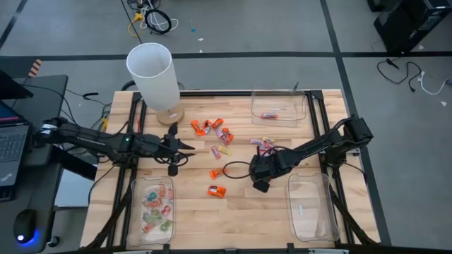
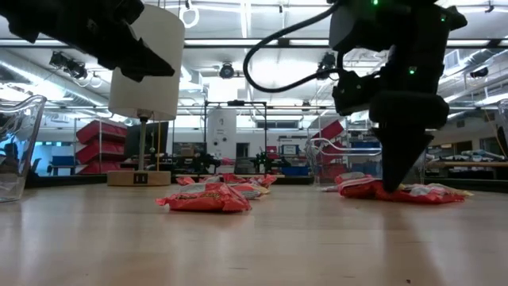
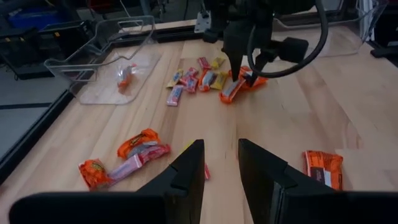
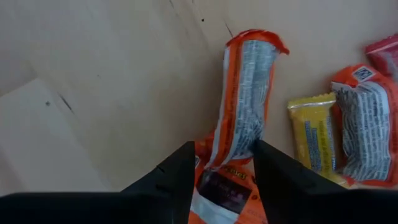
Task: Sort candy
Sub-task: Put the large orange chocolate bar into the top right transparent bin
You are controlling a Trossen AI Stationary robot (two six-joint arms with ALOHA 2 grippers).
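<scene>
Wrapped candy lies scattered on the wooden table (image 1: 240,212): an orange cluster (image 1: 212,128), a pink-and-yellow group (image 1: 266,144), and single orange pieces (image 1: 215,191). My right gripper (image 4: 221,155) points down, open, with a long orange candy (image 4: 245,99) lying flat between its fingers; the low view shows its tips (image 2: 394,179) down at table level. My left gripper (image 3: 221,168) hangs open above the table left of centre (image 1: 178,152), holding nothing. My right gripper's fingers (image 4: 180,180) stand on either side of the orange candy's near end (image 4: 233,158), from above and across its length. The candy lies flat on the table. I cannot tell whether the fingers touch it.
A clear tray (image 1: 277,106) at the far right holds one candy. The near-left tray (image 1: 154,208) holds several, and the near-right tray (image 1: 311,208) one small piece. A white lamp shade on a wooden base (image 1: 152,74) stands at the far left.
</scene>
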